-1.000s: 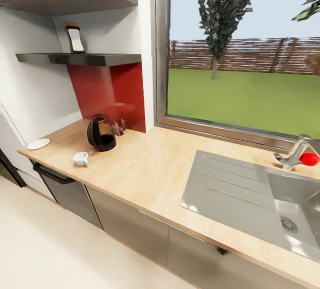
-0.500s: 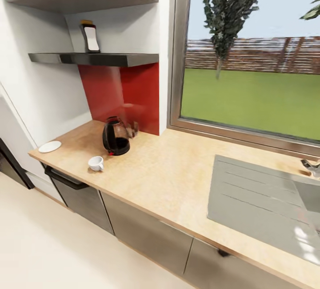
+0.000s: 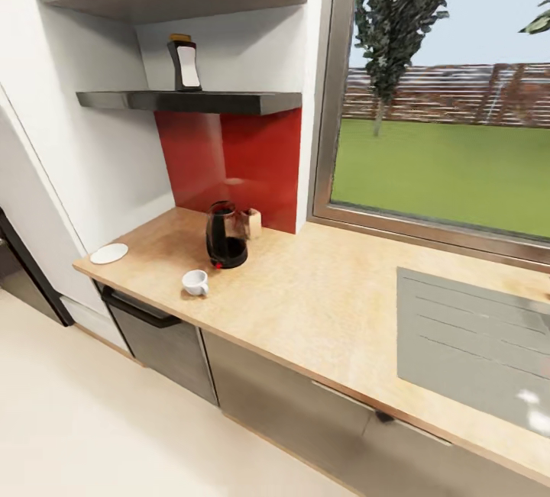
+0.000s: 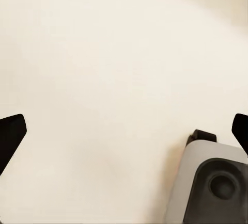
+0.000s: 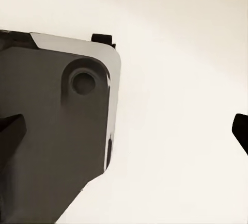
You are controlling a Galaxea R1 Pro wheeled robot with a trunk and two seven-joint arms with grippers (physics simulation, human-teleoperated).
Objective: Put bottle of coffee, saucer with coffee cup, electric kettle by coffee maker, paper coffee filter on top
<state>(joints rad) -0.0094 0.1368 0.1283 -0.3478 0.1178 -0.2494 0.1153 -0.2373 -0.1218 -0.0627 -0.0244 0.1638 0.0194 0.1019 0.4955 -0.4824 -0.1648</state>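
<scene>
Kettle (image 3: 226, 236) on countertop (image 3: 321, 306), coffee cup (image 3: 195, 282) just beside it.

On the worktop (image 3: 321, 298), the coffee cup (image 3: 195, 282) sits before the electric kettle (image 3: 225, 236), saucer (image 3: 108, 253) far left; bottle of coffee (image 3: 185, 63) on the shelf (image 3: 191, 101) above

The sink (image 3: 473, 344) runs off the head view's right edge, only its ribbed drainboard in frame, and the worktop (image 3: 321, 306) is cut there too. Behind the electric kettle (image 3: 225, 236) a small pale object (image 3: 251, 222) is partly hidden — too small to identify. In each wrist view the fingertips (image 4: 11, 136) (image 5: 10, 131) are clipped by the side edges — dark tips alone, spread wide.
</scene>
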